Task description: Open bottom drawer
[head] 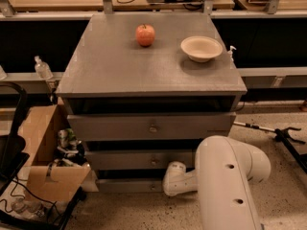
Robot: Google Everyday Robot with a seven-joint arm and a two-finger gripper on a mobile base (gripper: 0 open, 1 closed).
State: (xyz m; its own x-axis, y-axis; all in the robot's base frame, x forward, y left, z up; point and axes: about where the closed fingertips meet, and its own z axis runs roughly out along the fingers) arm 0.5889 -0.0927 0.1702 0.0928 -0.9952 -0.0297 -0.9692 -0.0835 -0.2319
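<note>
The grey cabinet [120, 66] has three drawer fronts with small round knobs. The bottom drawer [125, 185] is the narrow strip lowest down, just above the floor, and looks shut or barely out. My white arm [225, 186] reaches in from the lower right. Its wrist [175, 178] ends right in front of the bottom drawer. My gripper [161, 185] is at the drawer's middle, by the knob, mostly hidden behind the wrist.
An apple [145, 34] and a cream bowl [201, 48] sit on the cabinet top. An open cardboard box [45, 152] with clutter stands on the floor at the left, with a black cart frame [14, 123] beside it. A clear bottle [42, 68] stands on the left ledge. A black stand [283, 135] lies at the right.
</note>
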